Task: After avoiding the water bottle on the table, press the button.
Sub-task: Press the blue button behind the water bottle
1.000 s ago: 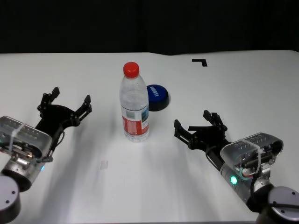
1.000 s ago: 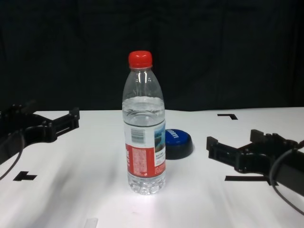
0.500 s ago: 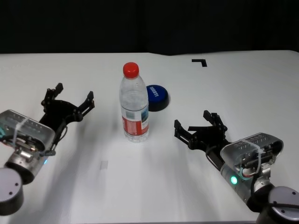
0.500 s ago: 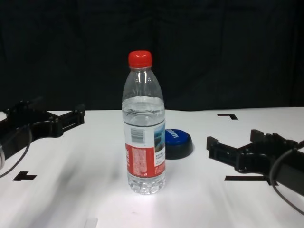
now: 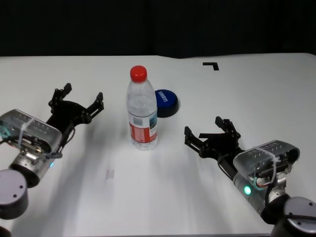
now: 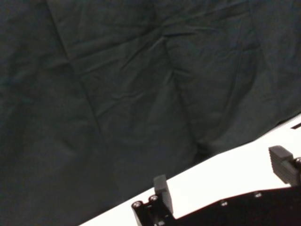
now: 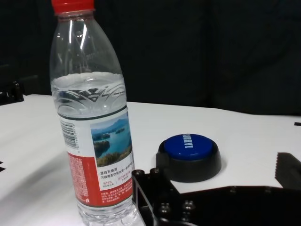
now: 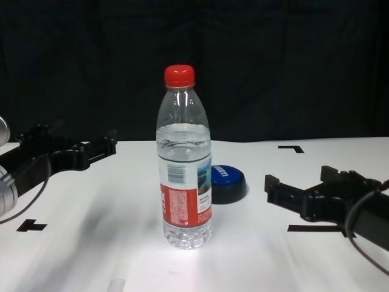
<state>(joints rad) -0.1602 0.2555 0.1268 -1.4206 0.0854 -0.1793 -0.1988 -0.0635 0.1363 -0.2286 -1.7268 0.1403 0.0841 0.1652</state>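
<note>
Standing upright near the middle of the white table [image 5: 276,89], one water bottle [image 5: 142,111] with a red cap rises directly in front of one blue button [image 5: 165,102], which sits low on its black base just behind the bottle and slightly toward the robot's right. In the right wrist view the bottle [image 7: 94,127] and the button [image 7: 190,157] appear close together but apart, with white tabletop between them. Two grippers are in view, one on each side of the bottle. The left gripper [image 5: 79,101] hovers over the table to the bottle's left, its black fingers spread wide and holding nothing; the chest view shows it [image 8: 76,146] clear of the bottle, with a gap between fingertip and plastic. The right gripper [image 5: 210,133] sits to the bottle's right and nearer the robot than the button, fingers likewise splayed, gripping nothing and touching neither object. Black tape marks dot the surface: a corner mark [image 5: 211,64] at the far right and a T-shaped mark [image 8: 31,226] near the left forearm. Compared with a second ago, the left gripper has advanced forward and inward toward the bottle, while the right gripper, the bottle and the button have not shifted.
</note>
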